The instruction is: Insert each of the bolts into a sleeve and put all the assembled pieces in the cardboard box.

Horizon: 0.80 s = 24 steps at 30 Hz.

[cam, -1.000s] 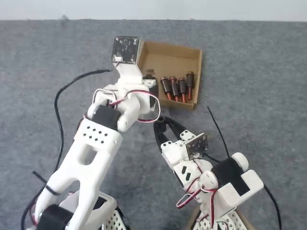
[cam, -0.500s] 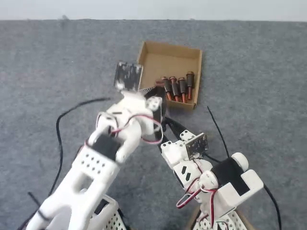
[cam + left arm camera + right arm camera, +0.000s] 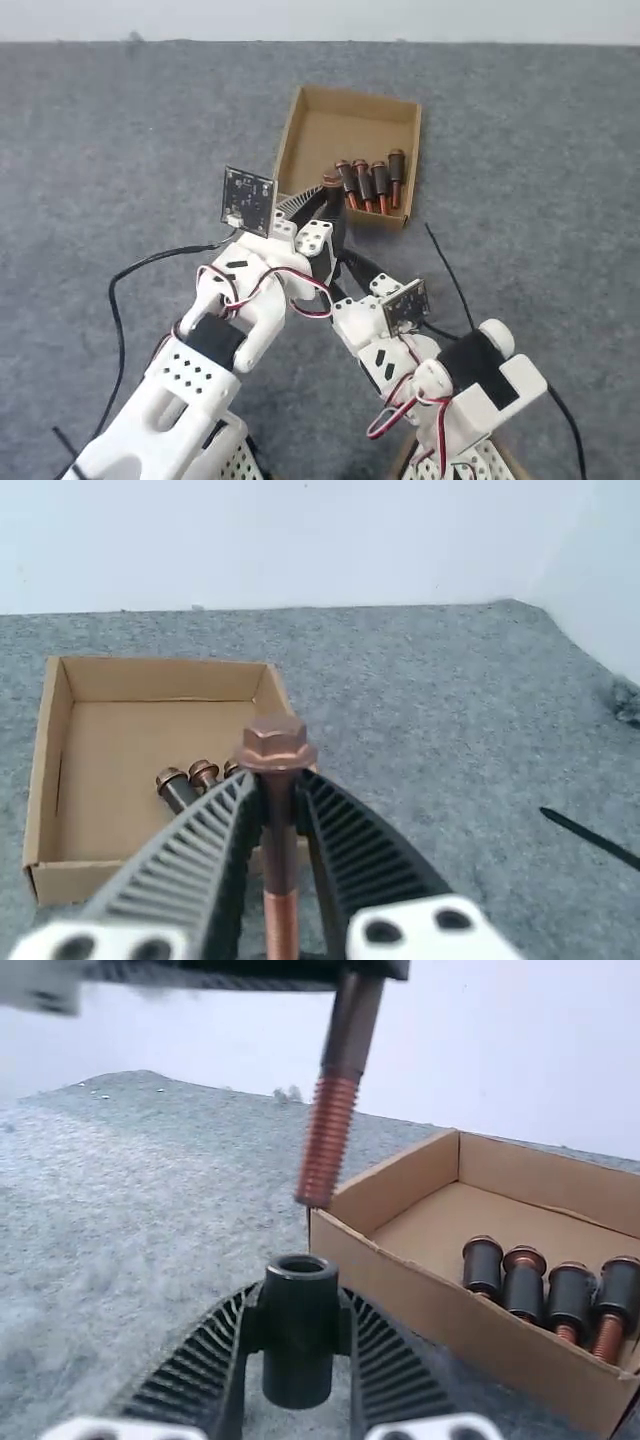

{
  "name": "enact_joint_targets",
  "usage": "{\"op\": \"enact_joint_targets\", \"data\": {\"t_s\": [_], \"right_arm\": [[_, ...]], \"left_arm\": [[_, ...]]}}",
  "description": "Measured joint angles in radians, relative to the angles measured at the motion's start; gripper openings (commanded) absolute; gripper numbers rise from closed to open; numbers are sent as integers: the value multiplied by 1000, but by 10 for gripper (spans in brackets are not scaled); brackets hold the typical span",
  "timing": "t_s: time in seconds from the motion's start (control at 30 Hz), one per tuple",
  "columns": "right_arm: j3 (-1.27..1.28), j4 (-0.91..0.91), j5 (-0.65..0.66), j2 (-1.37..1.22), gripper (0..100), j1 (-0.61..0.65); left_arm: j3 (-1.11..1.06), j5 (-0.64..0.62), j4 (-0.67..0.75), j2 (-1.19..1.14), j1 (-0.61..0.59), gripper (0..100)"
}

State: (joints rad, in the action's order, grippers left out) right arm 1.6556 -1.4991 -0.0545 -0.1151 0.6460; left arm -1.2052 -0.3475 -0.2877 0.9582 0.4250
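Note:
A copper bolt (image 3: 273,745) with a hex head stands upright in my left gripper (image 3: 272,785), which is shut on its shank. A black sleeve (image 3: 297,1325) stands bore-up in my right gripper (image 3: 297,1305), which is shut on it. The bolt's threaded tip (image 3: 322,1150) hangs tilted just above the sleeve and slightly to one side, not touching it. In the high view the left gripper (image 3: 322,208) with the bolt head (image 3: 331,180) sits at the near-left corner of the cardboard box (image 3: 345,108), over the right gripper (image 3: 347,263). Several assembled pieces (image 3: 372,184) lie in the box.
The cardboard box (image 3: 400,1252) lies close behind the sleeve, its near wall next to the bolt tip. Grey carpet (image 3: 540,160) covers the table. A black cable (image 3: 130,280) loops left of the left arm, and another black cable (image 3: 450,270) runs right of the right arm.
My left arm has drawn back from the box's left edge toward the right gripper, bringing the bolt over the sleeve. The right arm has shifted only slightly.

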Motion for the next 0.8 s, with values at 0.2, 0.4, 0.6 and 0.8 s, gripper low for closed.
{"op": "enact_joint_targets", "data": {"t_s": [0.2,0.4,0.6,0.8], "right_arm": [[0,0,0,0,6,3],[0,-8,0,0,6,5],[0,-72,0,0,6,5],[0,-78,0,0,6,5]], "left_arm": [[-41,0,5,11,0,13],[-46,0,5,11,-15,13],[-64,8,6,12,-14,13],[-64,5,6,12,-14,13]]}}
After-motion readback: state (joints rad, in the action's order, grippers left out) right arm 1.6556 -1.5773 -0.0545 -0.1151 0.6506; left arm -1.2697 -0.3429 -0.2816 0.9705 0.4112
